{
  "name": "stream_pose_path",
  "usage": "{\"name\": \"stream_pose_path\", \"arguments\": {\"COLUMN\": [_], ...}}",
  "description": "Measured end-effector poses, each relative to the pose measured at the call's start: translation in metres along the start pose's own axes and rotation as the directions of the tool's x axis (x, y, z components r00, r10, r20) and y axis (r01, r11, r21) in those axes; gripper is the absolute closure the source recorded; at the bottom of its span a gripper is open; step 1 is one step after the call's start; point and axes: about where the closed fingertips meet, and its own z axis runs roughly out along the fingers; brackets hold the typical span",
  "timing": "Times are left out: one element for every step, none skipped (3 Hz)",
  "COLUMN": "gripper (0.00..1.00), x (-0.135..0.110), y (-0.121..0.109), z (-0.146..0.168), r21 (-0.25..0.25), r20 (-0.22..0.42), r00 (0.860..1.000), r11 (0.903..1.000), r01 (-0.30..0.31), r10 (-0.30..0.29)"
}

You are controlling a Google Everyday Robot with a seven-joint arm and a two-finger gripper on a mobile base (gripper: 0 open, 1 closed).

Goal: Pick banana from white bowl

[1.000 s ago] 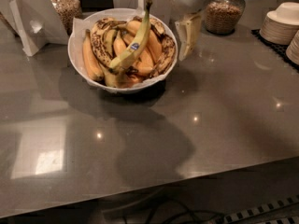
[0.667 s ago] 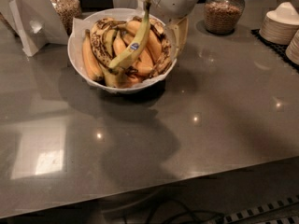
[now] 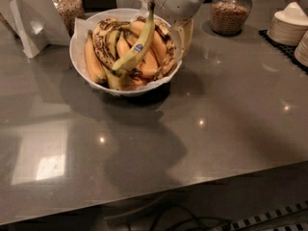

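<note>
The claw (image 3: pixel 152 22) hangs at the far rim of the bowl (image 3: pixel 77 52), released, with its two fingers (image 3: pixel 185 35) spread wide. One finger points down just outside the rim. The other reaches sideways above the fruit. The banana (image 3: pixel 137 49) lies in the bowl, leaning up out of the heap. Its dark stem rises into the gap between the fingers, and whether it touches either one cannot be told. Its blue sticker shows just below the claw. Under and around it lie spotted bananas (image 3: pixel 94 61) on crinkled paper.

The bowl stands on a grey table (image 3: pixel 216 129), which runs on below the claw. To the claw's right stands a jar (image 3: pixel 231 11), and farther right a stack of dishes (image 3: pixel 288 25). Well to the claw's left are another jar (image 3: pixel 67 6) and a white stand (image 3: pixel 31 25).
</note>
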Motion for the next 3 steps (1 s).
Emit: {"name": "stream_pose_path", "arguments": {"gripper": [0.05,0.19,0.41], "x": [0.007,0.013,0.019], "y": [-0.006,-0.007,-0.002], "z": [0.007,0.015,0.022], "r21": [0.05,0.069,0.07], "r20": [-0.015,-0.016,-0.008], "r00": [1.0,1.0,1.0], "r11": [0.9987,0.9976,0.9975], "r01": [0.005,0.001,-0.012], "r10": [-0.004,0.0,0.013]}}
